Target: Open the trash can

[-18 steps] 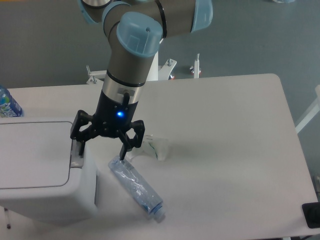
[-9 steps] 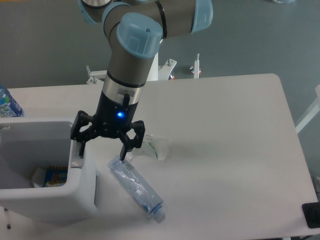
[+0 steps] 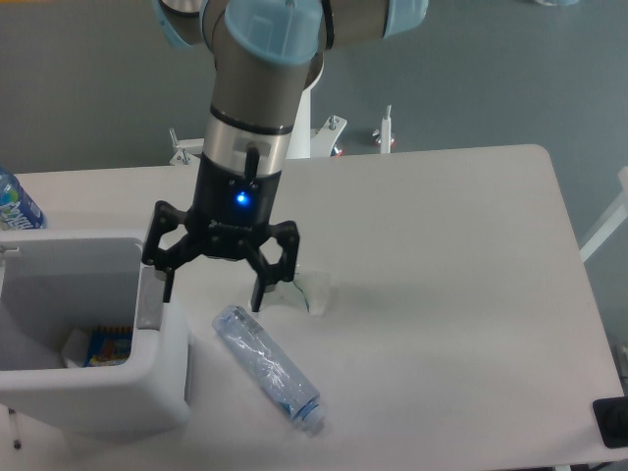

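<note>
The white trash can (image 3: 157,378) stands at the table's front left with its top open. Inside I see a white piece and a blue-and-yellow packet (image 3: 106,345). The lid itself is out of view. A grey push-button strip (image 3: 149,299) runs along the can's right rim. My gripper (image 3: 214,292) hangs open just above and to the right of that rim. Its left finger (image 3: 168,286) hovers over the strip and its right finger (image 3: 260,292) is above the table. Nothing is between the fingers.
An empty clear plastic bottle (image 3: 268,368) lies on the table below the gripper, cap toward the front right. A crumpled clear wrapper (image 3: 307,288) sits beside the right finger. A blue-labelled bottle (image 3: 14,203) stands at the far left edge.
The trash can's flat lid was shut a second ago and then sprang open. Since then my gripper has lifted off the button strip and shifted slightly right.
</note>
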`<move>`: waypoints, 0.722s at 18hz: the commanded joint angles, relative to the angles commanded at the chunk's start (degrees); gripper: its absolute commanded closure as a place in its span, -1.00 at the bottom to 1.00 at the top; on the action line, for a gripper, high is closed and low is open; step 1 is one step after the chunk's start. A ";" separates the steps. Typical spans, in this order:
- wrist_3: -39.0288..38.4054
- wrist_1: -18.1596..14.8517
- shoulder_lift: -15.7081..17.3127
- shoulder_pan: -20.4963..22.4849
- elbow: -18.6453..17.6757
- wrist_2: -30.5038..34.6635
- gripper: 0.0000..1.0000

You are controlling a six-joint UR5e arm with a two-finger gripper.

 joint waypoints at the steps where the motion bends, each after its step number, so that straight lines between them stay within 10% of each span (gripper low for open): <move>1: 0.26 0.18 0.09 0.70 0.52 2.02 -1.00; 13: 17.30 -0.69 3.51 9.67 -1.58 6.34 -1.00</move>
